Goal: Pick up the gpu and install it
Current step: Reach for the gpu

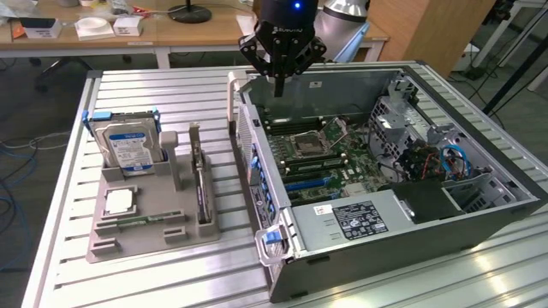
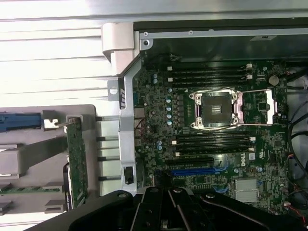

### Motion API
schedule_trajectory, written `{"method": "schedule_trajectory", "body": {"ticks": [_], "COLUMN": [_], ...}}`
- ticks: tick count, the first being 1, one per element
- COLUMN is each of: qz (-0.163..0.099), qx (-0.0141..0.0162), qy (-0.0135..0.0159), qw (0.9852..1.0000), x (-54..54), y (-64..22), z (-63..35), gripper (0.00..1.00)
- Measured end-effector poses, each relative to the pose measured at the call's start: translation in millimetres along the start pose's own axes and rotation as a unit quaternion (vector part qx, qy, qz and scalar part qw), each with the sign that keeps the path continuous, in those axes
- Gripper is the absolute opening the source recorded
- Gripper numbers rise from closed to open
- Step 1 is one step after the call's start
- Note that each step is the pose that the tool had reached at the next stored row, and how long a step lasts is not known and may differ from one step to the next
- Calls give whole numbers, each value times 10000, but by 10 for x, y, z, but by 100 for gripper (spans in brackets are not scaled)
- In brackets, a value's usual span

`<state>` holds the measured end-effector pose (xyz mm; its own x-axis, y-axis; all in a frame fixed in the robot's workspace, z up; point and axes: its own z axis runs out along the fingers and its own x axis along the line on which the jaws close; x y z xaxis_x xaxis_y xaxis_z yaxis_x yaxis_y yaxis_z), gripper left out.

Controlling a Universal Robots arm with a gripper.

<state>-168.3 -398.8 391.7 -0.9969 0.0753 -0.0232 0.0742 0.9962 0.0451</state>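
risk-wise, i reckon the worry is the grab; the gpu (image 1: 199, 186) stands on its thin edge in a slot of the grey holder (image 1: 145, 240), lower left of the exterior frame, with an upright post (image 1: 169, 157) and the hard drive (image 1: 128, 151) close by; a pinch that lands off-centre could tip the card or wedge it in the slot, and fingers coming down pressed together would just knock its top edge; over in the open pc case (image 1: 505, 176) the motherboard (image 1: 330, 160) is crowded with ram sticks (image 2: 211, 144) and loose cables (image 1: 453, 160), so a crooked card could snag there too; as for position, the gripper (image 1: 278, 88) hangs at the top centre of the frame, above the case's far corner, fingers pressed together on nothing; the gpu is well apart from them, down and toward the exterior view's left, outside the case wall, untouched
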Motion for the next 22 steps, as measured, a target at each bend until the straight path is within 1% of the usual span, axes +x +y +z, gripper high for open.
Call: {"method": "schedule_trajectory", "body": {"ticks": [22], "qz": [0], "qx": [0], "qy": [-1], "qw": [10000], "x": [193], "y": [-15], "z": [1], "gripper": [11]}}
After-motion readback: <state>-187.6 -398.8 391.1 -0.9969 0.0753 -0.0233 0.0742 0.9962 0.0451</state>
